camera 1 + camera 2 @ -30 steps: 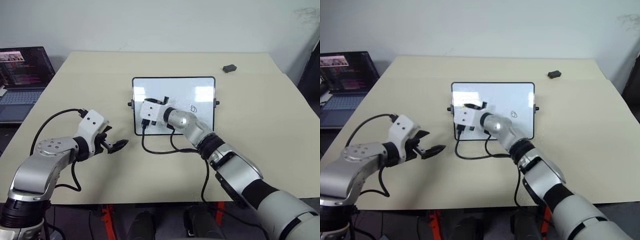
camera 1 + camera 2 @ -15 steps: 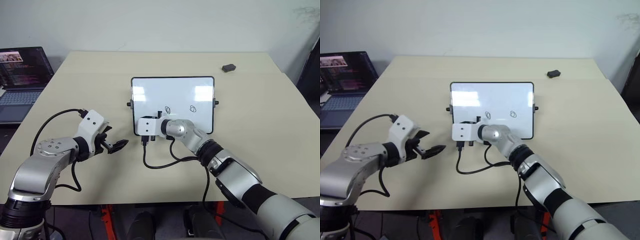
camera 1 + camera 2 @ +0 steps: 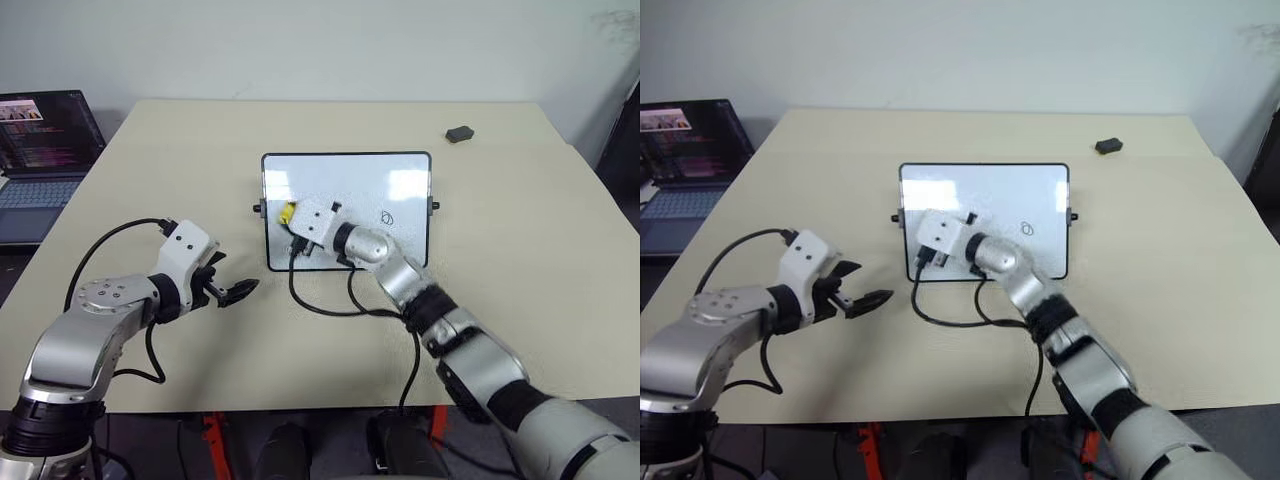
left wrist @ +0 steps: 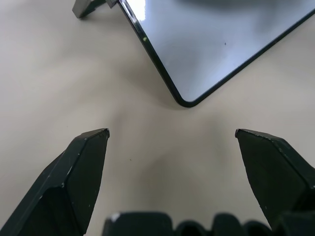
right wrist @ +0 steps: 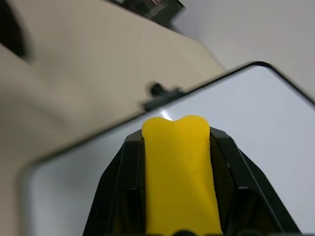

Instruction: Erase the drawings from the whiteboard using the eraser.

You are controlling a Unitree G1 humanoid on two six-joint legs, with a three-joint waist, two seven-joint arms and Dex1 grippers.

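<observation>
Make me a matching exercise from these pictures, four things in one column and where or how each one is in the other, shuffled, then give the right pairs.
Things
1. eraser
2. laptop
3. left gripper
4. small dark object

Places or states
A. jaws open, over bare table beside the whiteboard
B. far right part of the table
C. clamped in the right gripper, over the whiteboard
D. off the table's left edge, screen lit

Pairs: 1-C, 2-D, 3-A, 4-B

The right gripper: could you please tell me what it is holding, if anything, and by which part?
The right gripper holds the yellow eraser, clamped by its two long sides, with one end sticking out past the fingertips over the whiteboard.
</observation>
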